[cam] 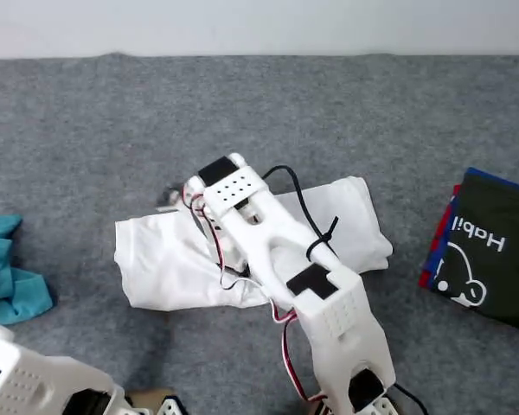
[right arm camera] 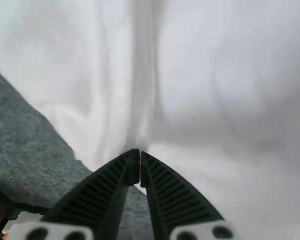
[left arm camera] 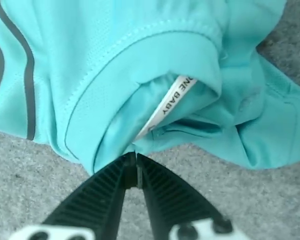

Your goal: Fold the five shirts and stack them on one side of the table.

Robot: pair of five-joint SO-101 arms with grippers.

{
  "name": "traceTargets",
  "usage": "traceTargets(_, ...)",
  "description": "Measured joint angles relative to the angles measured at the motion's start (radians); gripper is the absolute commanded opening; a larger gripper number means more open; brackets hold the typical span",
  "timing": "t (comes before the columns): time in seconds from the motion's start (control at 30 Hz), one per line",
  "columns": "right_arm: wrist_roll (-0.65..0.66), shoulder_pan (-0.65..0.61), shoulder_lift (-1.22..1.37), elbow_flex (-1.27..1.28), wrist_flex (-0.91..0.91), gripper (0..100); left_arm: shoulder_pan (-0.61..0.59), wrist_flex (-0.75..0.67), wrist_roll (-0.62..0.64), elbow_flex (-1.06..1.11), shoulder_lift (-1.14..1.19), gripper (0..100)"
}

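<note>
White shirt (cam: 169,264) lies rumpled at the middle of the grey table (cam: 329,112). We note the right arm (cam: 285,259) stretched low across it, the right gripper (right arm camera: 139,159) pressed together on a fold of its cloth. Dark folded shirts (cam: 493,251) sit at the table's right edge. The teal shirt (cam: 9,281) is bunched at the left edge, its collar pinched by the left gripper (left arm camera: 135,161)

White shirt (cam: 169,264) under right arm (cam: 277,242) (mid-table), teal shirt (cam: 9,281) left, folded stack (cam: 493,268) right
</note>
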Motion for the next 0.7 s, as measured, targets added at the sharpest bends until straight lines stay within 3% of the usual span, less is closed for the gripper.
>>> traceTargets(0.37,-0.018,-0.089,-0.15,-0.068,0.017,1.0,0.0,0.0,-0.005,0.0,0.0,1)
traceTargets(0.7,-0.043,-0.089,-0.147,0.186,-0.035,1.0,0.0,0.0,-0.005,0.0,0.0,1)
